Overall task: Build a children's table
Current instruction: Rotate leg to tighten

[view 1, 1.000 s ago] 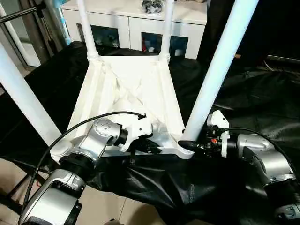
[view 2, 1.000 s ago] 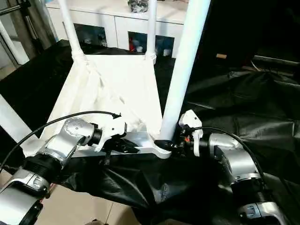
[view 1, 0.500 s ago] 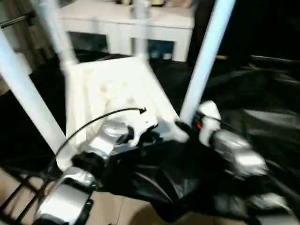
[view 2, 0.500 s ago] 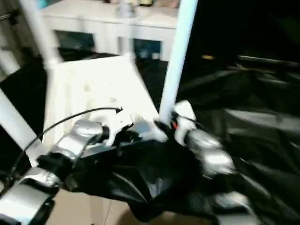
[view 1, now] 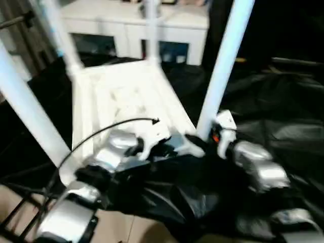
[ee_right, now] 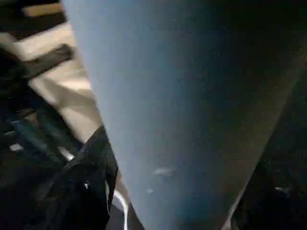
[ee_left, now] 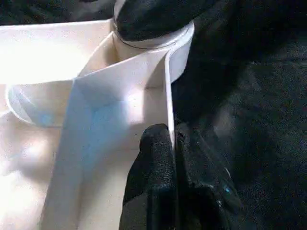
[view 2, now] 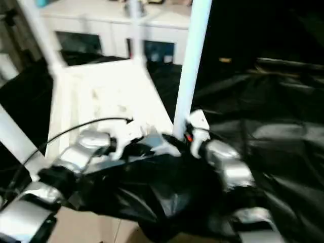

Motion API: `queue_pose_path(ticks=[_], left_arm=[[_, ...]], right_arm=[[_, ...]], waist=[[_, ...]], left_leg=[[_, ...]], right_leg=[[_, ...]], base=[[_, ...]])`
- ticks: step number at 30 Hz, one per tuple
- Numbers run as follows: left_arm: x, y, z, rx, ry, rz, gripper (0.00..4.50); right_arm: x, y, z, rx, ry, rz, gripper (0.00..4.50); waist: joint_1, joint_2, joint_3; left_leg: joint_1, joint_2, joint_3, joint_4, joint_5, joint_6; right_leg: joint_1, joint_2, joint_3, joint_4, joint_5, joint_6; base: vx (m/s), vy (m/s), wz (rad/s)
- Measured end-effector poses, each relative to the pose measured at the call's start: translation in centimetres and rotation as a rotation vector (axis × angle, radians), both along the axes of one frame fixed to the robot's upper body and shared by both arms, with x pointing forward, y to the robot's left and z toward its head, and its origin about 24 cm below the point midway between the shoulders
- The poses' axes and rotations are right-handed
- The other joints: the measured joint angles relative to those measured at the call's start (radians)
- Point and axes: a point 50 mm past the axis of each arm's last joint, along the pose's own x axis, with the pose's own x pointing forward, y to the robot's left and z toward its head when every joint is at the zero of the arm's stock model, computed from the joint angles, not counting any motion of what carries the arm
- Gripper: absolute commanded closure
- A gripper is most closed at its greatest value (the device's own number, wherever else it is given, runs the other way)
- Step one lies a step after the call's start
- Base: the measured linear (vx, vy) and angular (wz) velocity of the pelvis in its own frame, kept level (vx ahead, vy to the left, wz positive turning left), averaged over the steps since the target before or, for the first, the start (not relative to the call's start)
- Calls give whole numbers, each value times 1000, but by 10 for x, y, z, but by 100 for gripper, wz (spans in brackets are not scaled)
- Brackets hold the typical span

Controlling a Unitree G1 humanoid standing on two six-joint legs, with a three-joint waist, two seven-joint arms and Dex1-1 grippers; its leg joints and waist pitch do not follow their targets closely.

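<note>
My left gripper [ee_left: 171,158] was clamped on the tabletop [view 1: 126,96] rim. I couldn't tell the state of my right gripper [view 1: 200,142] at the near leg [view 1: 223,66].

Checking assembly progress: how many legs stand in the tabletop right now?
4: near left leg, near right leg beside the right tool, far left leg, far right leg. None seem hidden.

Silver forearms [view 1: 114,149], black cable [view 1: 109,127]
</note>
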Motion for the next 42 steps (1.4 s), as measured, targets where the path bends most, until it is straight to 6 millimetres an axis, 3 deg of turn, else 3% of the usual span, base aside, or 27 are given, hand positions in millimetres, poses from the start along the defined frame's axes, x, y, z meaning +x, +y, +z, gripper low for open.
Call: queue_pose_path(ticks=[7, 8, 18, 22, 25, 31, 36, 37, 42], left_arm=[[-5, 13, 4, 6, 12, -144, 450], [-6, 14, 5, 8, 12, -158, 450], [-3, 18, 4, 17, 37, -176, 450], [-2, 19, 4, 17, 38, -163, 450], [2, 19, 2, 9, 29, -78, 450], [10, 1, -2, 4, 9, 122, 450], [10, -10, -5, 0, 8, 206, 450], [10, -12, -6, -2, 7, 217, 450], [9, -15, -6, -5, 3, 208, 450]], right_arm=[[-16, -11, 8, -10, 56, 256, 141], [-17, -11, 7, -8, 66, 276, 157], [-18, -10, 8, -47, 54, 324, 225], [-18, -6, 7, -39, 45, 306, 231], [-11, -2, 4, -34, 26, 184, 238], [12, 11, -4, -28, 17, -187, 246], [20, 22, -8, -65, 1, -333, 248], [20, 23, -9, -74, -6, -352, 216], [20, 20, -11, -53, -6, -354, 174]], waist=[[43, 0, 0], [46, 0, 0], [48, -2, 1], [45, -2, 1], [41, -3, 0], [1, -6, -1], [-13, -6, -2], [-15, -6, -2], [-16, -2, -4]], left_leg=[[-11, 4, 2, -3, 2, 4], [-14, 4, 2, -1, 2, 4], [-14, 6, 4, 12, 0, -2], [-14, 6, 5, 13, 0, -2], [-13, 7, 5, 13, 0, -3], [-11, 7, 4, 13, 2, -6], [1, 6, 3, 12, 2, -6], [2, 6, 2, 12, 2, -6], [2, 4, 1, 4, 2, -6]], right_leg=[[-12, 2, -3, 3, -3, 3], [-14, 1, -3, 4, -3, 3], [-13, -1, -1, 15, -4, 4], [-13, -1, 0, 15, -4, 4], [-13, -1, 0, 16, -4, 4], [-10, -1, -1, 14, -6, 9], [-4, 0, -1, 11, -7, 10], [-2, 0, -2, 10, -7, 10], [1, 0, -4, -6, -7, 10]], base=[[0, 0, 0], [0, 0, 0], [0, 0, 0], [0, 0, 0], [0, 0, 0], [0, 0, 0], [0, 0, 0], [0, 0, 0], [0, 0, 0]])
